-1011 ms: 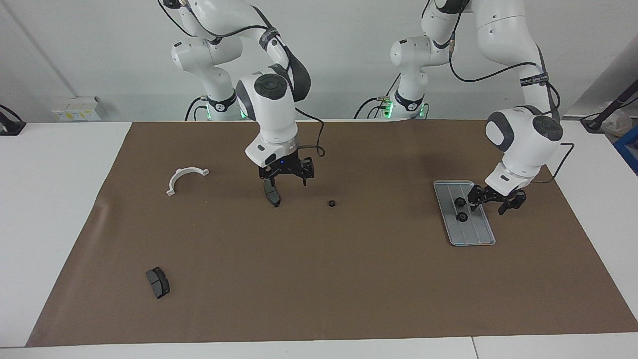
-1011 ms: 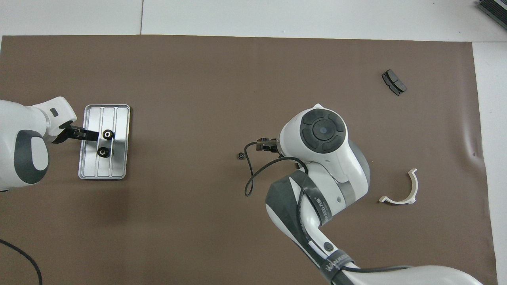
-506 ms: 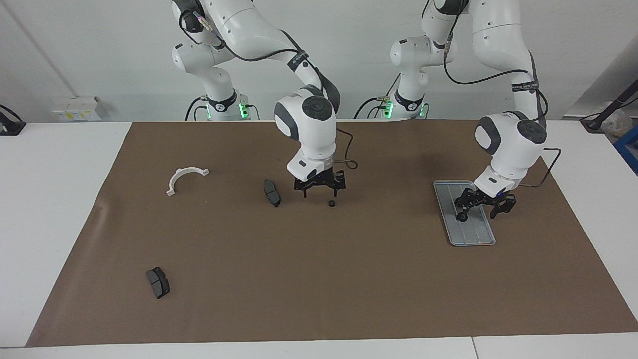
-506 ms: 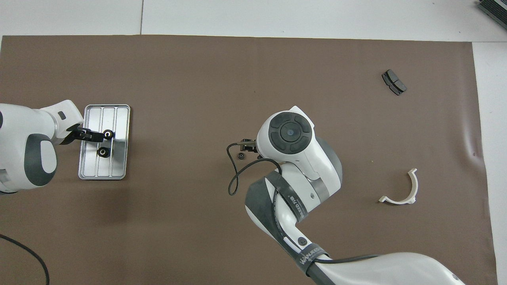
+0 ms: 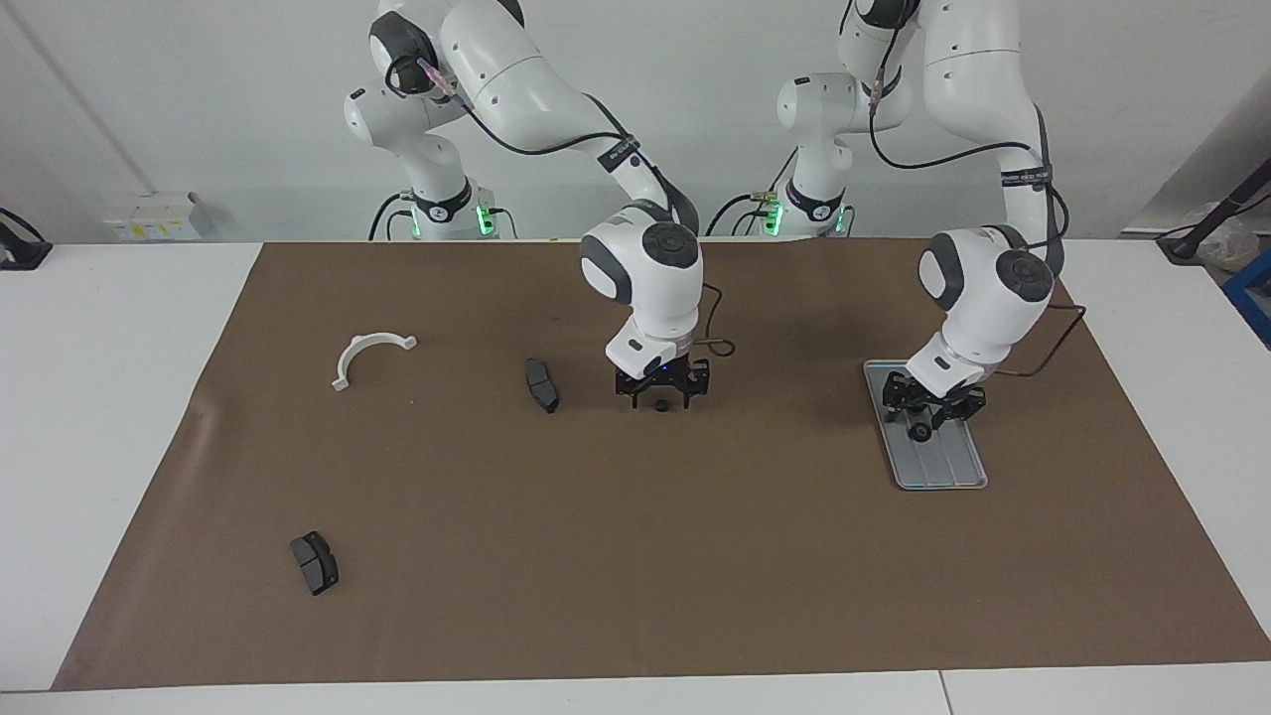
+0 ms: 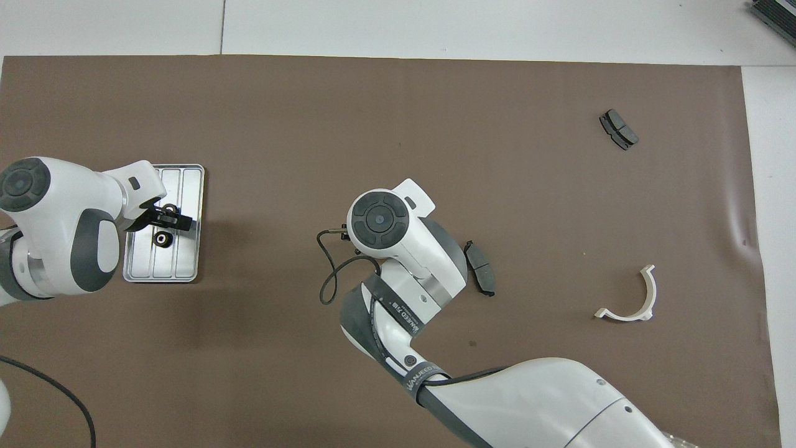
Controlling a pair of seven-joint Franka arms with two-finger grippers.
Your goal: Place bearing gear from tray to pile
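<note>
1. Landmark for all positions: tray (image 5: 943, 467). It lies flat on the brown mat (image 5: 695, 556) at the left arm's end of the bench.
2. Task parts: two gears lie in the tray. Gear 1 (image 6: 161, 238) sits on the tray floor in the half nearer the robots and is clear in the overhead view. Gear 2 (image 5: 921, 432) lies just farther from the robots than gear 1.
3. Left tool (image 5: 933, 407) is low over the tray, above the two gears. It is fairly wide; cannot tell whether it touches either gear.
4. Gear 3 (image 5: 659, 405) lies on the mat, well apart from the tray, toward the right arm's end.
5. Right tool (image 5: 662, 395) points down directly over gear 3. Its tips stand wide, one on each side of the gear. Nothing is held.
6. Pile parts, all on the mat and farther toward the right arm's end than gear 3:
   - Pad 1 (image 5: 541, 384) lies near gear 3.
   - Bracket (image 5: 369, 356) lies farther from the tray than pad 1, with its open side facing away from the robots.
   - Pad 2 (image 5: 315, 562) is the part most distant from the tray and lies farther from the robots than the tray.
</note>
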